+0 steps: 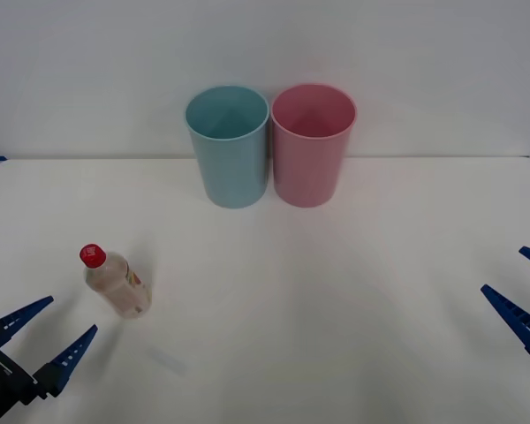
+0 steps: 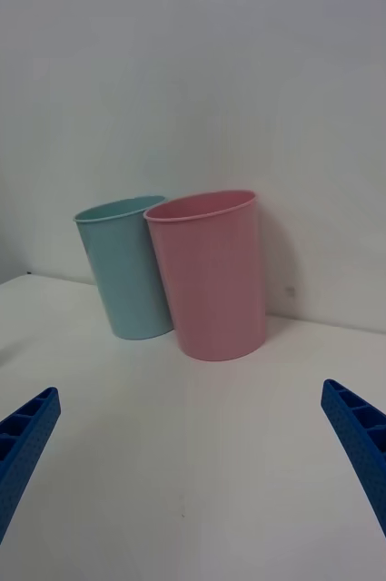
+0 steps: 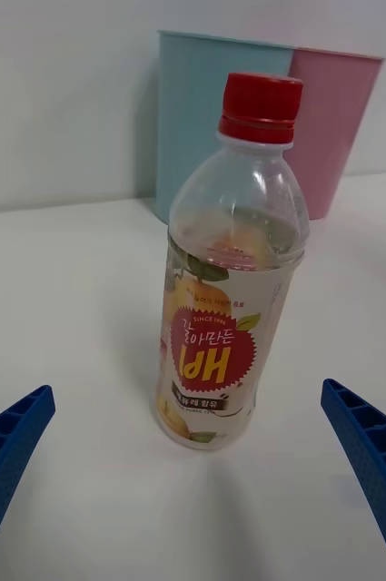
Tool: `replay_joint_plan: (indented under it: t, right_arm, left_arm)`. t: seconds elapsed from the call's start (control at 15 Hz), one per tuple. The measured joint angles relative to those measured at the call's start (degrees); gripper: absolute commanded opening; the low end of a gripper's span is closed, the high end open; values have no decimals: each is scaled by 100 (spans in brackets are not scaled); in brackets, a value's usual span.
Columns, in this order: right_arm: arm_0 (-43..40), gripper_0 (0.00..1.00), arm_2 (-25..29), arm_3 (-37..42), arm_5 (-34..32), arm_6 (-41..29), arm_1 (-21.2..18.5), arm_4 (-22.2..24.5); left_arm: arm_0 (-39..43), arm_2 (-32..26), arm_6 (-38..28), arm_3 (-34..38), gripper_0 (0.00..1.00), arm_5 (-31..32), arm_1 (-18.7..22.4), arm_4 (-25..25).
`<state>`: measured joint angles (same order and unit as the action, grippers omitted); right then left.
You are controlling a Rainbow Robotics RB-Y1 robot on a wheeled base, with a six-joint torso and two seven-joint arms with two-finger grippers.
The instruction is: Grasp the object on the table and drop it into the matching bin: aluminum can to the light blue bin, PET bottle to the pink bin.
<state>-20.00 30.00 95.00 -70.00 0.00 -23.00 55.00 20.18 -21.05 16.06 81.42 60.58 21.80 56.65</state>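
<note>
While the PET bottle [image 1: 117, 283] stands upright, the left tool [image 1: 51, 336], fingers spread, sits near it.

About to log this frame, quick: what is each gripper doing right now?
Left gripper: open, holding nothing, just short of the upright PET bottle.
Right gripper: open, holding nothing, at the table's right edge.

Table [image 1: 336, 309] holds bottle [image 1: 117, 282] (upright), bins [image 1: 227, 146].

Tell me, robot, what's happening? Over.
Left tool open, facing bottle. Right tool open, parked. Bottle upright, pink bin unblocked.
</note>
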Motion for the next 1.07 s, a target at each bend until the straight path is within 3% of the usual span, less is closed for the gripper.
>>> replay_joint_plan:
  t: [0.27, 1.07]
  right_arm:
    - [0, 100, 0, 0, 0, 0, 0, 0]
    - [0, 100, 0, 0, 0, 0, 0, 0]
  left_arm:
    - [-439, 281, 481, -593, 100, -97, -4, -105]
    - [-893, 424, 576, -637, 100, -475, -661, 101]
